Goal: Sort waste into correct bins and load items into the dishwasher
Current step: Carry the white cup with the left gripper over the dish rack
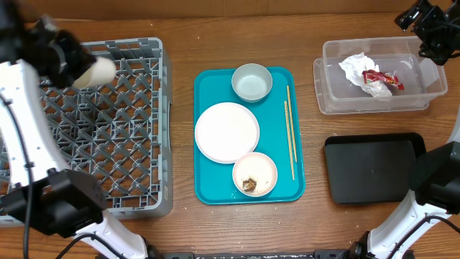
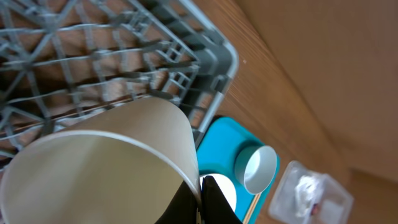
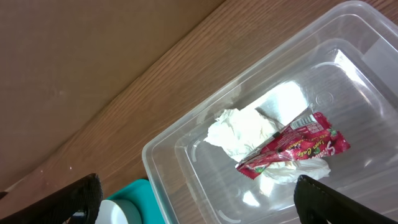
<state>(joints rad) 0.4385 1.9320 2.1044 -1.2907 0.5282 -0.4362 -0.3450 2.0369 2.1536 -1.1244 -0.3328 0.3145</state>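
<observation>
Pinching white cup (image 2: pixel 106 168) over dish rack (image 1: pixel 115 147), left claw (image 2: pixel 200 198)

Cup: white cup (image 2: pixel 106 168) fills the foreground, mouth toward the camera, its wall pinched between the dark fingers of the left pincer (image 2: pixel 200 198).
Rack: grey dish rack (image 2: pixel 93 56) lies behind the cup.
Tray: teal tray (image 2: pixel 227 142) sits on the desk (image 2: pixel 298 74) beside the rack's corner and carries a small white bowl (image 2: pixel 256 168).
Tub: clear tub (image 2: pixel 283 202) beyond the tray holds a white napkin (image 2: pixel 306 186).
</observation>
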